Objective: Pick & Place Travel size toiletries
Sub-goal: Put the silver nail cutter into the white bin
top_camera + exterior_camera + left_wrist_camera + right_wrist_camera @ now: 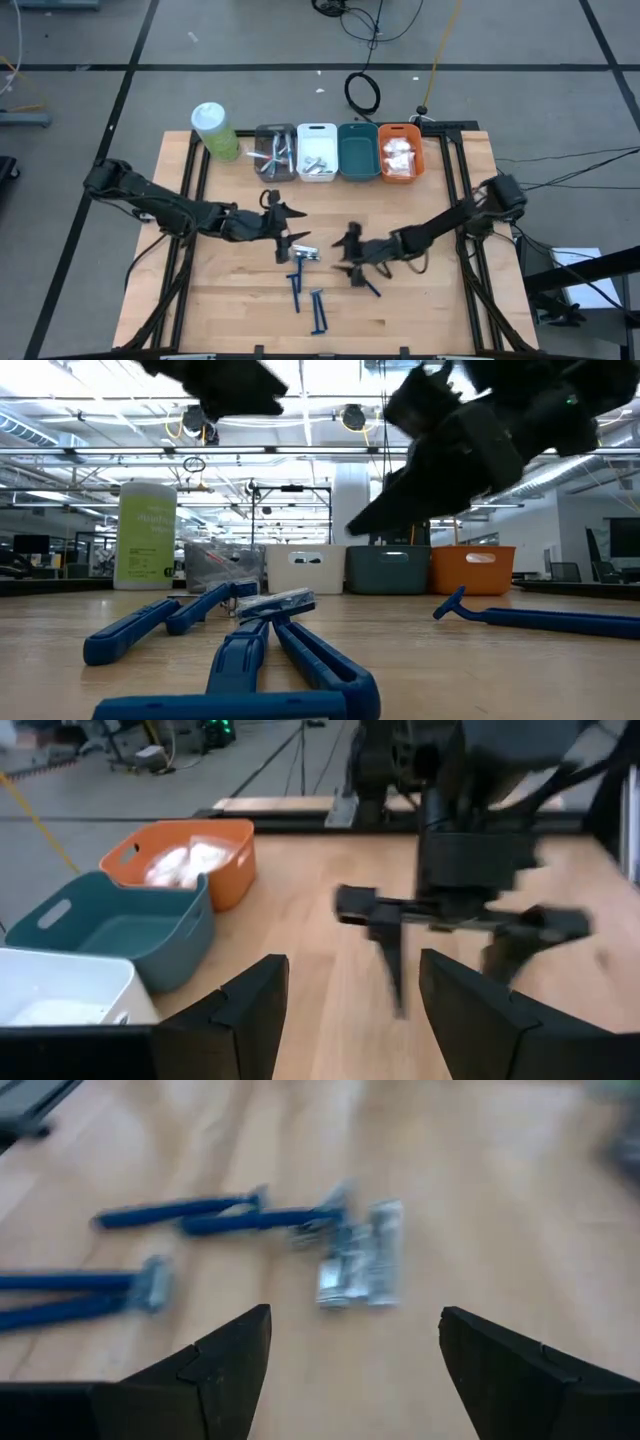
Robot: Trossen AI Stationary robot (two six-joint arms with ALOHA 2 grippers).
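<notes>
**Razors and a silvery packet lie mid-table, both grippers held wide above them**

Dark blue T-shaped plastic razors (240, 650) are seen nearest in the low view; five can be counted in the high view, four clustered and one (368, 287) under the right gripper (352, 262). A silvery crinkled packet (305, 253) lies just beside the cluster. Both grippers are spread wide and empty; the left gripper (283, 231) hovers near the packet. Four bins are lined at the far edge: grey (275, 152), white (316, 151), teal (358, 152), orange (401, 152). One pale-green cylinder (214, 131) stands beside them.
</notes>
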